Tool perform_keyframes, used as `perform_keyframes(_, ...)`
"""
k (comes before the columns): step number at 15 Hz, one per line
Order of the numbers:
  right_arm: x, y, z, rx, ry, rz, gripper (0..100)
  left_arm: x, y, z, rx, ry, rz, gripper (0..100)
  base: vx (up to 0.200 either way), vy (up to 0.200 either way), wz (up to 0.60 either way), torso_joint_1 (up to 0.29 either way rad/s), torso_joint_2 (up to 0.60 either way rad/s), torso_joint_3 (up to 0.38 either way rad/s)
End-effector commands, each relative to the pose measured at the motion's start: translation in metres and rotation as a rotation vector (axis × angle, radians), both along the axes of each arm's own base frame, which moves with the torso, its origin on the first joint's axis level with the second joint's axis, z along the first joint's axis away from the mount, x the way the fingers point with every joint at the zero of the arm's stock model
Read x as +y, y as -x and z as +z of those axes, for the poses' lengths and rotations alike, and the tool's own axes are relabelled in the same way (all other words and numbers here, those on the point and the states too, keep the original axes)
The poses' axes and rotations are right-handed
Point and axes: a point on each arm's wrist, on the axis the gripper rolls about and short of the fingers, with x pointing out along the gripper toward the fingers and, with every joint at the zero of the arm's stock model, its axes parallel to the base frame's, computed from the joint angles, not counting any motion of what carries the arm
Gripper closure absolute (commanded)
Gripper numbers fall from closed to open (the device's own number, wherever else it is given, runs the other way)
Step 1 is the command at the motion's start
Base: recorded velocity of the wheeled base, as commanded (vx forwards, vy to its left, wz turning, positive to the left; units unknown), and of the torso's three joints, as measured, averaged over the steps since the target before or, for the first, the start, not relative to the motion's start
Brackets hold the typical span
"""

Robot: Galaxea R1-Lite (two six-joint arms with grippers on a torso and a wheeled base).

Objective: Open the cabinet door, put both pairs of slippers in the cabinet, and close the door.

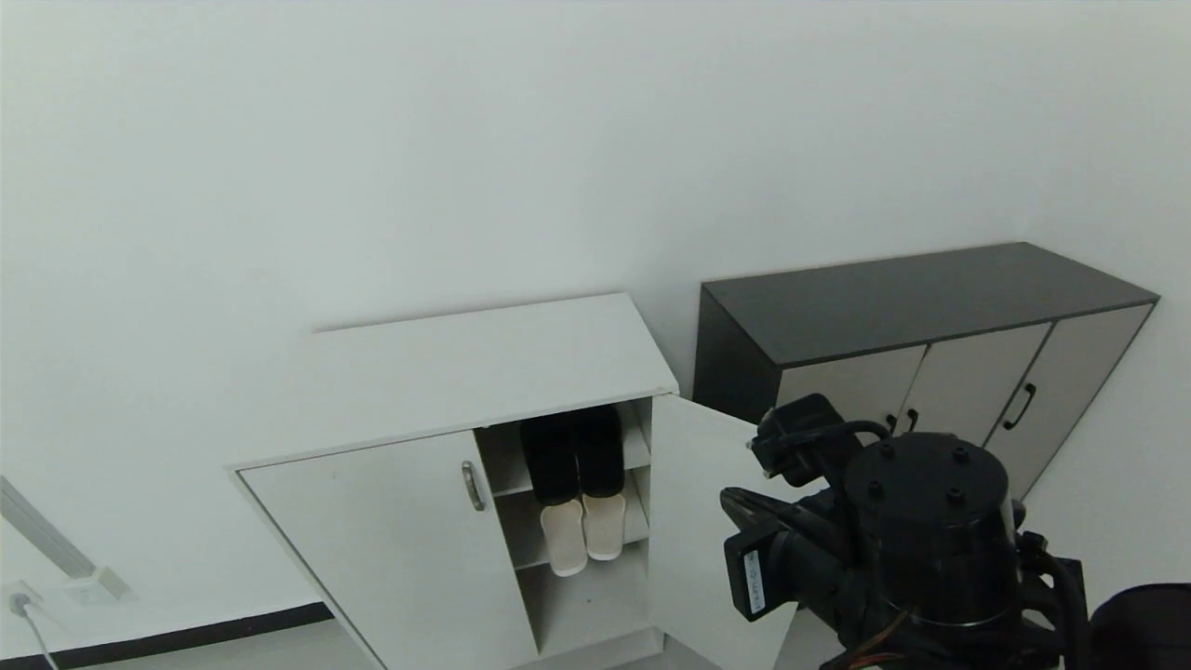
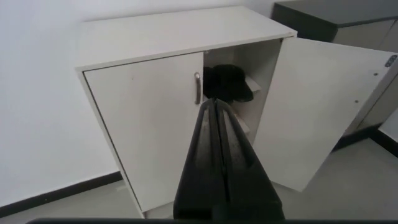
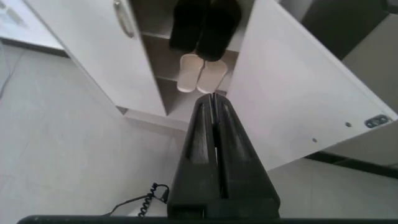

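I see my left gripper (image 2: 215,106) pinched fully closed with nothing in it, facing the white cabinet (image 1: 484,363); my right gripper (image 3: 213,102) is likewise closed and empty, near the open right door (image 1: 698,521); black slippers (image 1: 575,456) sit on the upper shelf (image 1: 640,451); white slippers (image 1: 584,535) on the shelf below (image 1: 637,521).

Black right arm (image 1: 837,568) with screw-studded round cap (image 1: 926,484), white label (image 1: 752,577), cables (image 1: 1070,596); slim black right claw (image 3: 214,98).

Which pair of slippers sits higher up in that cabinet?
The black pair sits higher; the white pair lies one level below it.
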Motion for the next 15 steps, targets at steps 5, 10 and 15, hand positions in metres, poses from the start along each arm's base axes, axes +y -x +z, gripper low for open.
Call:
perform_keyframes(5, 0.003, -0.008, -0.011, -0.015, 0.008, -0.015, 100, 0.0, 0.0, 0.0, 0.0, 0.001, -0.001, 100, -0.08, 0.0, 0.0, 0.0, 0.0, -0.001)
perform_keyframes(10, -0.002, -0.041, -0.017, -0.009, 0.019, -0.114, 100, 0.0, 0.0, 0.0, 0.0, 0.0, -0.001, 100, -0.08, 0.0, 0.0, 0.006, 0.01, -0.002)
perform_keyframes(15, -0.029, -0.13, -0.011, 0.032, 0.028, -0.322, 100, 0.0, 0.0, 0.0, 0.0, 0.003, 0.001, 100, 0.0, 0.0, 0.0, 0.0, 0.0, 0.0)
